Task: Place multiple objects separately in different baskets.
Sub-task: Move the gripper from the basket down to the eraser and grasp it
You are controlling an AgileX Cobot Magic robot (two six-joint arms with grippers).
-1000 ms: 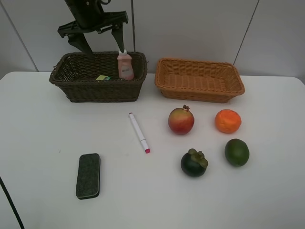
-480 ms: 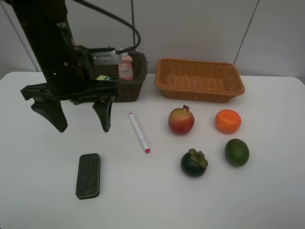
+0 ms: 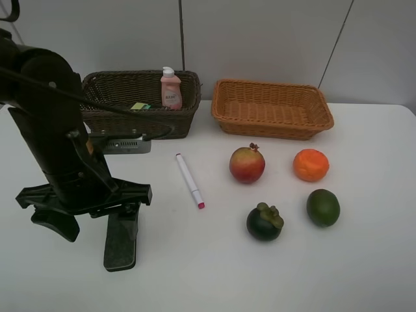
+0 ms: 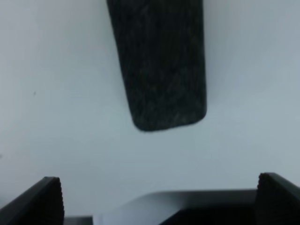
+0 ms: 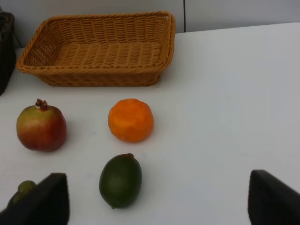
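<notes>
On the bench (image 3: 364, 260), the dark brown basket (image 3: 104, 120) at the far edge holds the pink bottle (image 3: 171, 90). The tan basket (image 3: 273, 107) beside it is bare. My left fingers (image 3: 57, 224), wide apart, hover over the black eraser (image 3: 120, 250) near the front-left corner. My right fingers (image 5: 44, 199) stand apart, holding nothing. Eraser, marker (image 3: 189, 180), pomegranate (image 3: 247, 164), orange (image 3: 311, 164), lime (image 3: 323, 207) and mangosteen (image 3: 264, 222) are unsorted, so I judge the task barely begun.
</notes>
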